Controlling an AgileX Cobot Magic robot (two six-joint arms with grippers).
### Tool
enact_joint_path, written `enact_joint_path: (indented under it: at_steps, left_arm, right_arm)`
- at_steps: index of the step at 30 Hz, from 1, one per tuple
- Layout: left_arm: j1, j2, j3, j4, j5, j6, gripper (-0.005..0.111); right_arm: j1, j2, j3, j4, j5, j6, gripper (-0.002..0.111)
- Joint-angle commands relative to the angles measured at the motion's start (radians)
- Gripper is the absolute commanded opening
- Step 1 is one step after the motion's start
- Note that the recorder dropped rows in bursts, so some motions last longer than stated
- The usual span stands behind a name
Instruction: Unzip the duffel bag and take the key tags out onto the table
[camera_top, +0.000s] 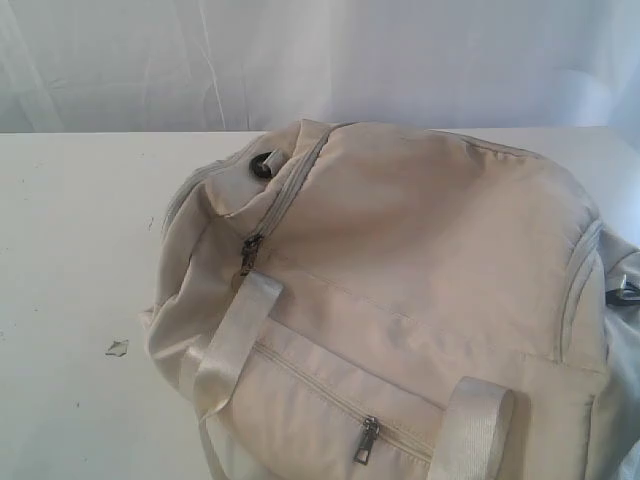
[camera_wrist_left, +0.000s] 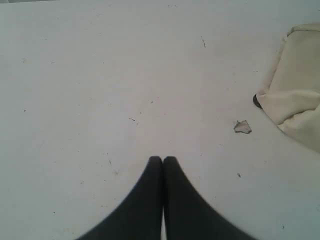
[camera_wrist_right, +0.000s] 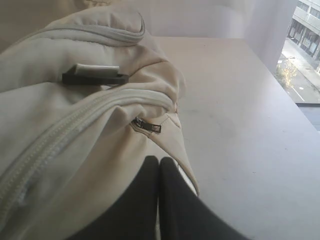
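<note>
The large cream-beige fabric duffel bag (camera_top: 400, 300) fills the centre and right of the exterior view, resting on the wide white table (camera_top: 70, 260), zippers shut. No key tags show. The left gripper (camera_wrist_left: 163, 159) hangs over bare tabletop, fingers pressed together; the right gripper (camera_wrist_right: 159, 160), likewise closed and empty, sits beside the bag's end. Unzipping seems not begun; next, one gripper must open and catch the grey zipper pull (camera_top: 249, 252).

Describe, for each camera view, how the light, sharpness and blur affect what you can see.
Exterior view: soft, washed-out light, the duffel bag slightly hazy. Left wrist view: even light on the table, the shut left claw a blurred black shape. Right wrist view: the shut right claw is likewise blurred; bright daylight at the window edge.
</note>
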Motion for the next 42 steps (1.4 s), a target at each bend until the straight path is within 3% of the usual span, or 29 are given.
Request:
enact_joint_path:
  at_steps: [1, 34, 42]
  left_arm:
    - [0.001, -0.004, 0.005, 0.000, -0.006, -0.008, 0.000]
    - [0.001, -0.004, 0.005, 0.000, -0.007, -0.009, 0.000]
    - [0.001, -0.004, 0.005, 0.000, -0.108, -0.006, 0.000]
  right_arm:
    - [0.003, -0.006, -0.004, -0.006, -0.006, -0.005, 0.000]
    - [0.020, -0.006, -0.004, -0.006, -0.006, -0.005, 0.000]
    - [0.042, -0.006, -0.004, -0.006, -0.006, -0.005, 0.000]
